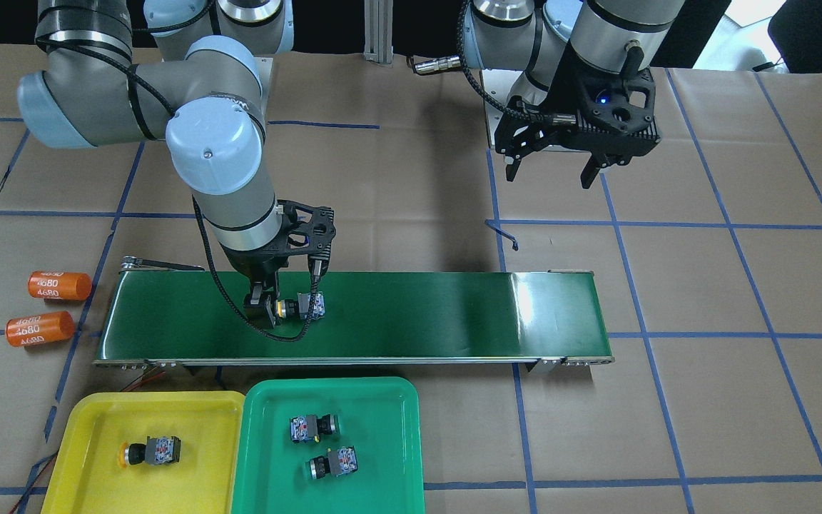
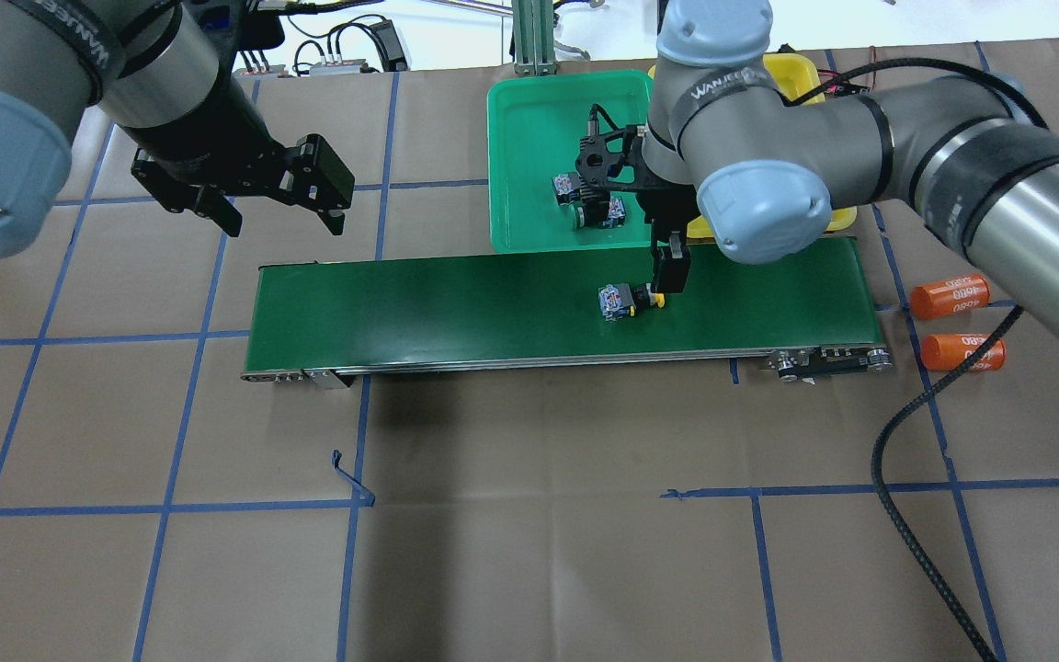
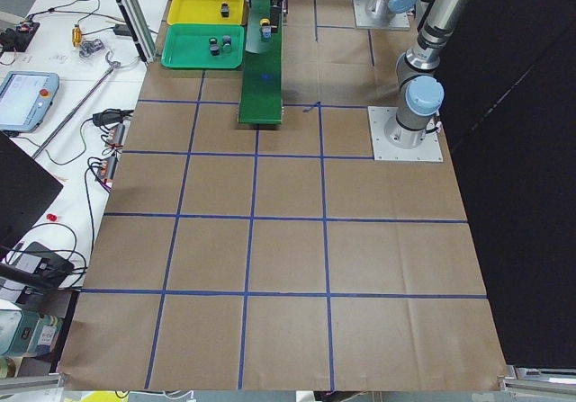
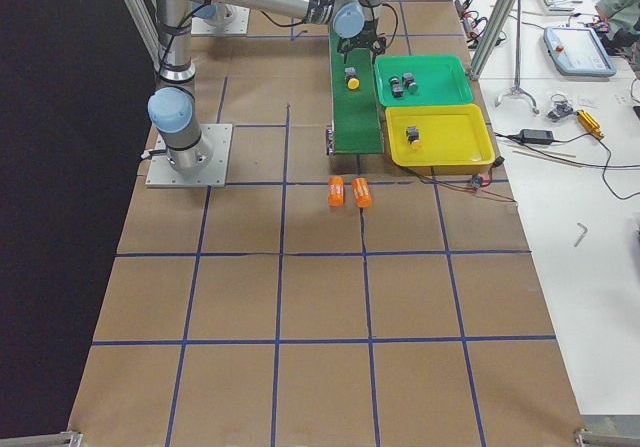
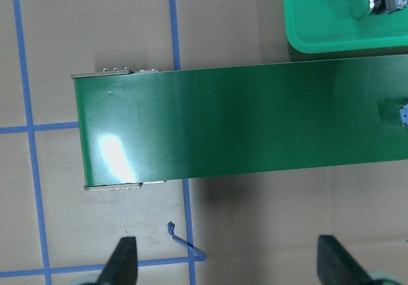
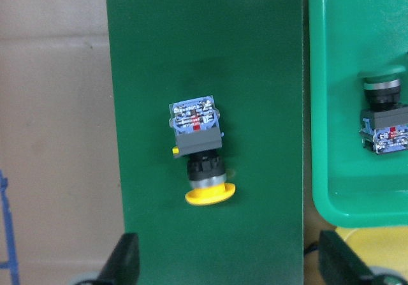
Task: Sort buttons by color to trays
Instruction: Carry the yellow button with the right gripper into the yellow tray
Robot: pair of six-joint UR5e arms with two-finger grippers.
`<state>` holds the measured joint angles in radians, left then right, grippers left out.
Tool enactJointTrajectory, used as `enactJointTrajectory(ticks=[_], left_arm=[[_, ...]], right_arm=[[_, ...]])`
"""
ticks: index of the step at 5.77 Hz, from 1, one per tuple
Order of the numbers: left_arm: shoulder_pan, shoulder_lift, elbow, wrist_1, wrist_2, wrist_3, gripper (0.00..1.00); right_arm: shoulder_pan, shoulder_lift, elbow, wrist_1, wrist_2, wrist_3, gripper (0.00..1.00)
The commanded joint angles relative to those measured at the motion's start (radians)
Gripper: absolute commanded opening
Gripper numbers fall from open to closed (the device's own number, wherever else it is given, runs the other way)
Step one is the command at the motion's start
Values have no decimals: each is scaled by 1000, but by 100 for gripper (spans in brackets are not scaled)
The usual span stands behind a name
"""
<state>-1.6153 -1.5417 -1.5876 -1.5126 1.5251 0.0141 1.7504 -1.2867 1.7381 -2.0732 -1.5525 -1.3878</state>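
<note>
A yellow-capped button (image 1: 300, 307) lies on its side on the dark-green conveyor belt (image 1: 418, 314). My right gripper (image 1: 272, 303) hangs open over the belt at the button's cap end. In the right wrist view the button (image 6: 199, 154) lies just ahead of the gripper (image 6: 229, 266), with nothing between the fingers. The yellow tray (image 1: 97, 414) holds one yellow button (image 1: 150, 451). The green tray (image 1: 397, 428) holds two green buttons (image 1: 313, 427) (image 1: 332, 462). My left gripper (image 1: 550, 171) is open and empty, raised over the paper behind the belt's other end.
Two orange cylinders marked 4680 (image 1: 59, 285) (image 1: 40, 328) lie on the paper beyond the belt's end, on the right arm's side. The trays sit side by side against the belt's far edge. A black cable (image 2: 906, 441) trails from the right arm.
</note>
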Motion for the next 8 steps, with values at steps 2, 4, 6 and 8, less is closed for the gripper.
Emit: enactJointTrajectory(ticks=[2, 4, 6, 8], left_arm=[[3, 2, 6, -6, 4, -9, 98], [2, 6, -2, -6, -6, -13, 98], [14, 5, 0, -5, -8, -11, 98], [14, 6, 0, -5, -8, -11, 98]], right_arm=[[-61, 1, 135, -163, -1, -128, 100], [-107, 1, 176, -163, -3, -157, 85], [-147, 9, 179, -154, -49, -235, 33], [-214, -3, 120, -156, -95, -304, 11]])
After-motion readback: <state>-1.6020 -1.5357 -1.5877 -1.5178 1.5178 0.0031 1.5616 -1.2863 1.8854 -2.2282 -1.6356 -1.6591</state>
